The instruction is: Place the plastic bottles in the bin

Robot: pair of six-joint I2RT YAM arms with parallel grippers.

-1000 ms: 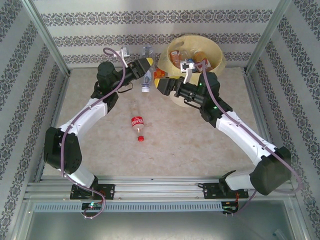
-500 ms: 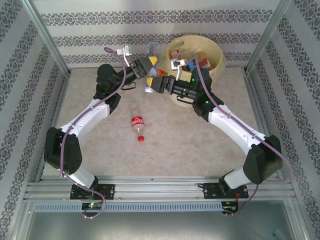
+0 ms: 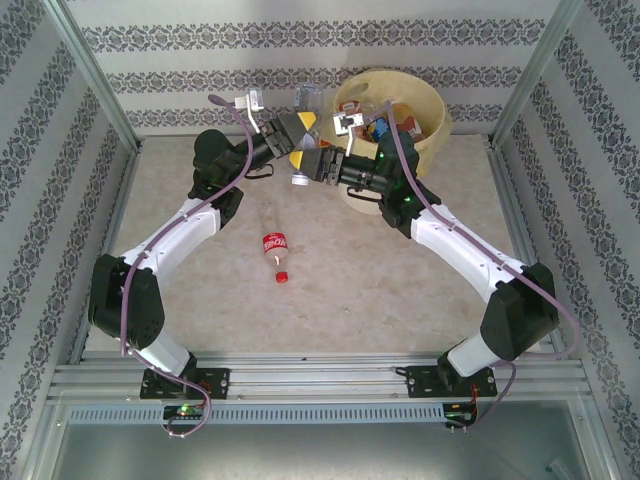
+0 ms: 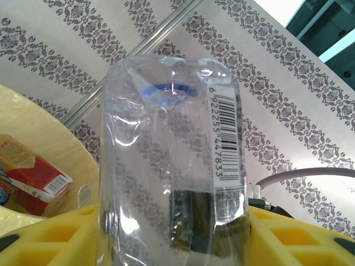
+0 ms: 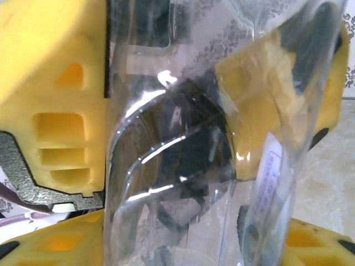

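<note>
- Change: right pincer (image 3: 308,165) has moved in from beside the bin (image 3: 432,110) to the clear bottle (image 4: 172,166). Left pincer (image 3: 298,140) holds that bottle clamped, aloft. The right fingers straddle it; whether they grip cannot be told.
- Meaning: probably a handover toward the bin, which already holds bottles.
- Outstanding: red-labelled bottle (image 3: 275,247), lying mid-bench.
- Surround: mottled beige bench (image 3: 380,290); striped patterned wall panels (image 3: 300,40).
</note>
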